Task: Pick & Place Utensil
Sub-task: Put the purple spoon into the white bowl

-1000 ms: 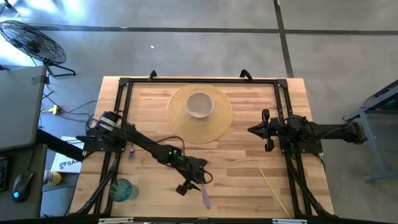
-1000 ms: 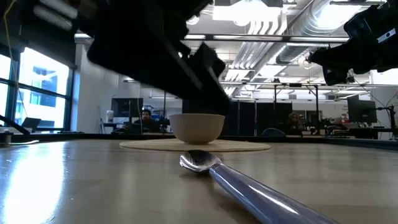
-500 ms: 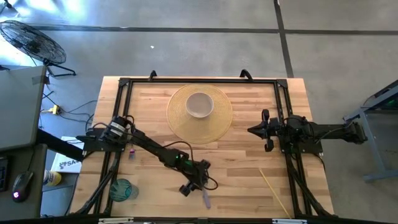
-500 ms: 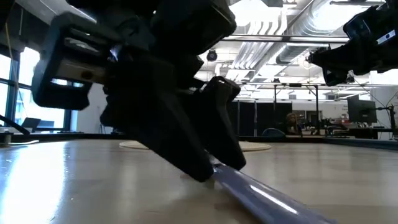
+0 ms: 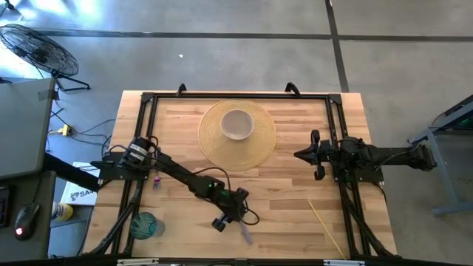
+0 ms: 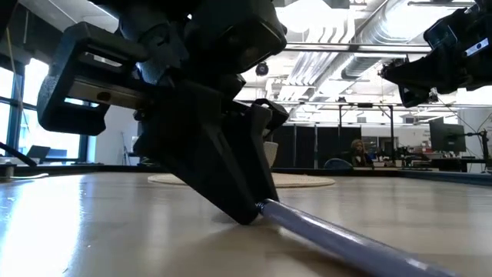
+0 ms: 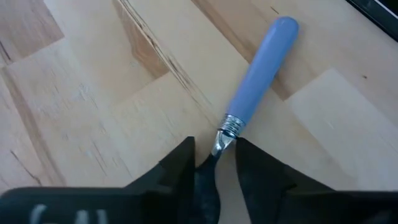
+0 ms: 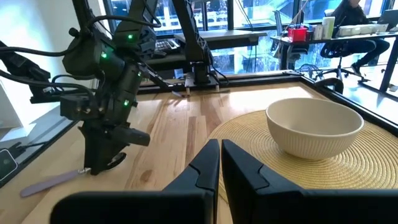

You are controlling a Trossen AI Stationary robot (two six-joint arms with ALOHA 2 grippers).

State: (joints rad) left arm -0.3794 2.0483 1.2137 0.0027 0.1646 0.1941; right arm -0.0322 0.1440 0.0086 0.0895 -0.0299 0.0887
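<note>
The spoon has a blue handle (image 5: 246,235) and a metal neck (image 7: 225,135). It lies flat on the wood near the table's near edge. My left gripper (image 5: 232,215) stands down on its bowl end and is closing on it. The spoon's bowl is hidden between the fingers. A cream bowl (image 5: 237,123) sits on a round woven mat (image 5: 237,137) toward the far edge. My right gripper (image 5: 316,155) hovers shut over the table's right part, away from both. My left gripper has the spoon's bowl end between its two fingers (image 7: 181,169), still partly open, just behind the metal neck (image 7: 222,138). The fingers come slanting down from above, in line with the spoon. The blue handle (image 6: 338,238) sticks out past the fingertips and lies on the table.
A teal glass (image 5: 145,224) stands near the near left corner. A thin wooden stick (image 5: 325,225) lies by the near right. A black frame (image 5: 145,133) runs along the table's sides. Bare wood lies between the spoon and the mat.
My left gripper has dropped down onto the table at the spoon's bowl end. In the low view it now hides the spoon's bowl and most of the cream bowl. The spoon's handle stays on the table.
</note>
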